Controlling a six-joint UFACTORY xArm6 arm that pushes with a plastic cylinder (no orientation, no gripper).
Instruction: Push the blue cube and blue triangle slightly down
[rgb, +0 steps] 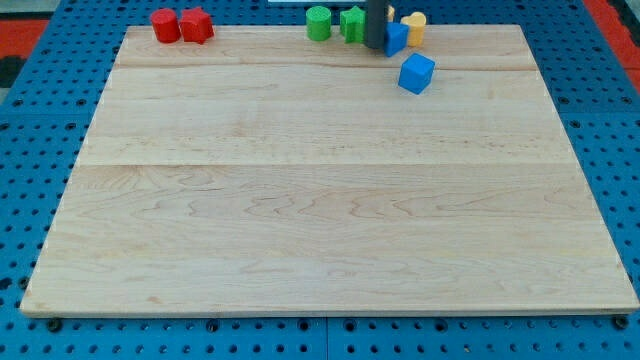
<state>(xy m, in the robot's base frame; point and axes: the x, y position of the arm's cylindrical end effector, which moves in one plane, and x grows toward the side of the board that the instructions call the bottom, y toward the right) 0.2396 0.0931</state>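
Note:
The blue cube (417, 73) lies near the view's top, right of centre. The blue triangle (397, 38) sits just above and left of it, partly hidden by the dark rod. My tip (374, 47) stands at the triangle's left side, touching or nearly touching it, and up-left of the cube.
A green cylinder (318, 22) and a green block (352, 22) lie left of the rod at the top edge. One yellow block sits right of the triangle, another behind it. A red cylinder (165, 26) and a red block (197, 25) lie at the top left. The wooden board (320, 200) rests on a blue pegboard.

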